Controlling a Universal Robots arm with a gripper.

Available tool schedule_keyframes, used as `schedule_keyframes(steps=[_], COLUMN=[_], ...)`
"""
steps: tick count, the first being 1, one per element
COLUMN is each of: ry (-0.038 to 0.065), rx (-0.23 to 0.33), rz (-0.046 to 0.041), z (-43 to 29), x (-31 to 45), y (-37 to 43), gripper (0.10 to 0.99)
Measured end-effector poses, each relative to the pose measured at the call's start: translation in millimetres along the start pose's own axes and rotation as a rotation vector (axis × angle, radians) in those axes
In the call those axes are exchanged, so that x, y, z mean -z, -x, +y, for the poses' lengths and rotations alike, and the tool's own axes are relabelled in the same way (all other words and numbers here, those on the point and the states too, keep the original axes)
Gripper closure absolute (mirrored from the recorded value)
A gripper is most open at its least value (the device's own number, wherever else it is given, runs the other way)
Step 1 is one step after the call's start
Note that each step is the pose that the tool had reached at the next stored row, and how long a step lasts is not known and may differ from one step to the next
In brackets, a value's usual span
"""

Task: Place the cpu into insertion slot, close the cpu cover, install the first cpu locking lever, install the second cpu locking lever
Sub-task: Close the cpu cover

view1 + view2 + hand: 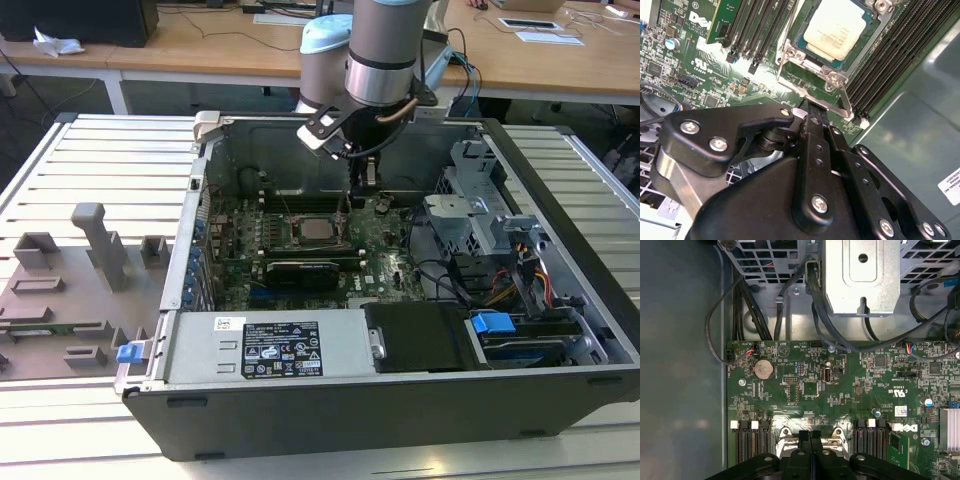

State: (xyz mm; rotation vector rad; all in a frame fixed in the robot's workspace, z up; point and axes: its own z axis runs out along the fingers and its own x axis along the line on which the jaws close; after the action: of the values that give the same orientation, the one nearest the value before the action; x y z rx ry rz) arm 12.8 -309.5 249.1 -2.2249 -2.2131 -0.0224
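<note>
The pale silver square cpu (318, 231) sits mid-frame, down toward the exterior view's left of the black hand (362, 185), jaws pressed together.

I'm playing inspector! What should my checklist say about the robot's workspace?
Surface: slatted metal table under an open computer case.
Job's things: cpu lies in the insertion slot; cpu cover frames it.
Clutter: grey fixture blocks on the exterior view's left.
Grippers: gripper low inside the case, fingers together beside the cpu cover's edge.
Cables: black cables beside the green board.
Surroundings: wooden desks behind.
</note>
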Motion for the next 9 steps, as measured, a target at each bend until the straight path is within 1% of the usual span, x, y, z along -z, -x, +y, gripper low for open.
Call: schedule_keyframes(steps=[9], ry=[0.000], rx=[0.000], rz=[0.0000], z=[-5.4], x=[0.0], y=[0.0], gripper=[0.980])
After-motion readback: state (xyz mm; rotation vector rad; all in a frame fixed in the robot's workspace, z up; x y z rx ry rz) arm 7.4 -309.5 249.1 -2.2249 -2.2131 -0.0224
